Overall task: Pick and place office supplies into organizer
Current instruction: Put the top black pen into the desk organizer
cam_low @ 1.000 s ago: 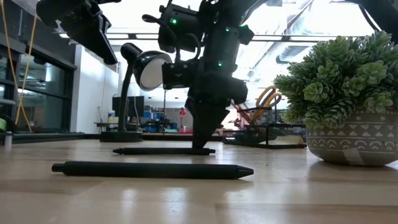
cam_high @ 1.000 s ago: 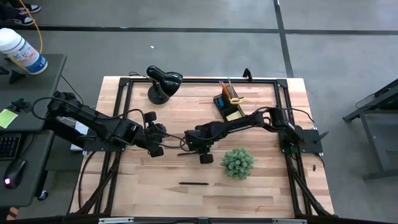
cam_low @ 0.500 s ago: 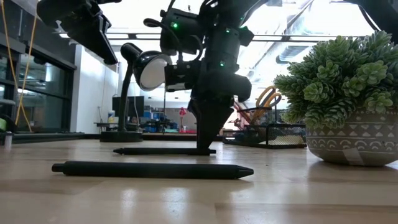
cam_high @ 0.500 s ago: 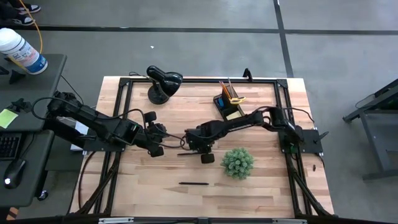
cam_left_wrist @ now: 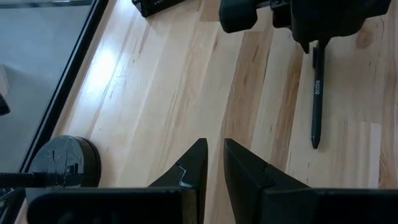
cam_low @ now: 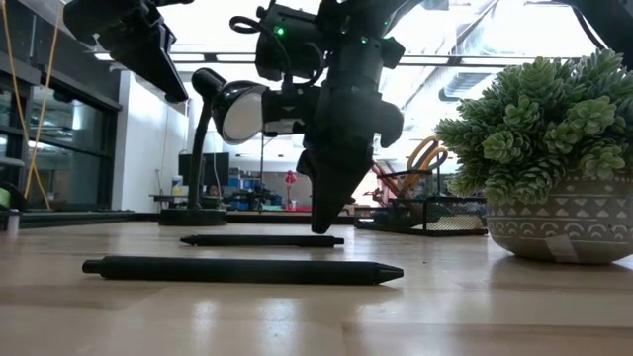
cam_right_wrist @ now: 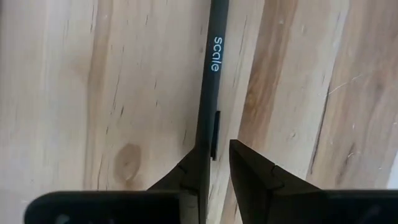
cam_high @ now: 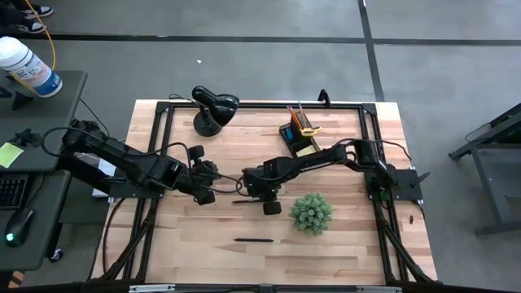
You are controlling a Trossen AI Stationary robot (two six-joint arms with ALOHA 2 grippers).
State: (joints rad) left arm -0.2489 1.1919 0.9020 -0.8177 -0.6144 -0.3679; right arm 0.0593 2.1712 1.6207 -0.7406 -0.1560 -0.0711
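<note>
A: Setting: pale wooden table [cam_high: 203, 236] in a workshop with a grey floor; bright windows show beyond it in the low view. Items on it?

B: One desk lamp [cam_high: 213, 108] at the far edge. One potted plant [cam_high: 311, 212] on the right. One black organizer [cam_high: 299, 134] at the far side, pencils and yellow-handled scissors already standing in it. Two black pens loose on the wood.

A: Location of the pens?

B: First pen [cam_high: 253, 240] lies alone near the front edge, well apart from both arms. Second pen [cam_right_wrist: 210, 87] lies mid-table, directly under the right gripper [cam_right_wrist: 214, 163].

A: Right gripper, condition?

B: Pointing down at the second pen's clip end. Jaws stand a narrow gap apart, the barrel under the left-hand finger, not between them; they are not pinching it. The pen appears to rest flat on the wood.

A: Left gripper?

B: The left gripper [cam_left_wrist: 214, 163] hovers well above the table, off to the left, jaws nearly together with a thin slit between, holding nothing.

A: Handling notes for the pen?

B: Likely light, stiff, thin and smooth, so it may roll or swivel in a pinch. Best taken across the barrel near the middle, not on the clip, so it hangs level for the carry to the organizer.
</note>
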